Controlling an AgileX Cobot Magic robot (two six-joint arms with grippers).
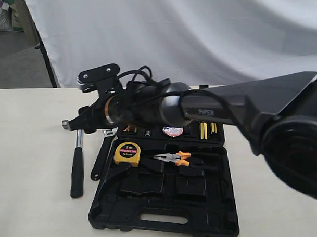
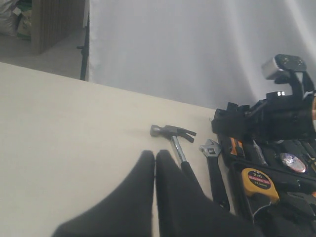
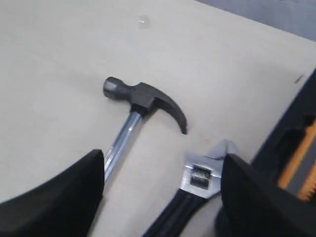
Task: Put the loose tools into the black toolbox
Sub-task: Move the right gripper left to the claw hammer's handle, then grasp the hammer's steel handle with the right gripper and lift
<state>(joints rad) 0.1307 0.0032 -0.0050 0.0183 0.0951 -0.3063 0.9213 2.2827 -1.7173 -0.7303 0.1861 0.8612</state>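
Observation:
The claw hammer (image 1: 77, 165) lies on the table left of the black toolbox (image 1: 115, 211), which lies open. The adjustable wrench (image 1: 101, 158) lies between the hammer and the case. My right gripper (image 1: 84, 121) has reached across the case and hovers open above the tools' heads. In the right wrist view the wrench head (image 3: 202, 174) lies between the spread fingers of the right gripper (image 3: 163, 170), and the hammer head (image 3: 143, 96) is just beyond. My left gripper (image 2: 155, 157) is shut and empty, raised well away from the hammer (image 2: 173, 134). I can make out the tape measure.
A yellow tape measure (image 1: 127, 153) and orange-handled pliers (image 1: 175, 158) rest in the case. Small bits sit in its far half. The right arm (image 1: 200, 109) spans the case. A white cloth (image 1: 197, 34) hangs behind the table.

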